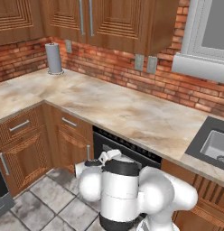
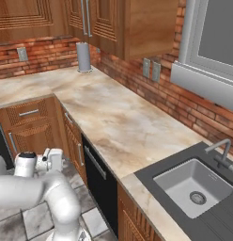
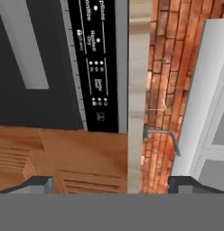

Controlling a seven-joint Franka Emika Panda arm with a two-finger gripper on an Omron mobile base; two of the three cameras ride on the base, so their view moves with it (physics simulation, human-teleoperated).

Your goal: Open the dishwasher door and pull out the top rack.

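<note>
One dishwasher door [image 2: 100, 181], perhaps four wall outlets [image 1: 139, 62].

The robot's white arm [image 1: 132, 189] covers most of the dishwasher door [image 1: 125, 151] in the left base view, leaving its top strip visible. In the hand view the door's grey handle [image 3: 23, 43] is cut off by the top edge, and the small white labels on the control strip [image 3: 98, 63] are blurred but partly readable. The sink [image 1: 213, 144] runs past the right edge.
</note>
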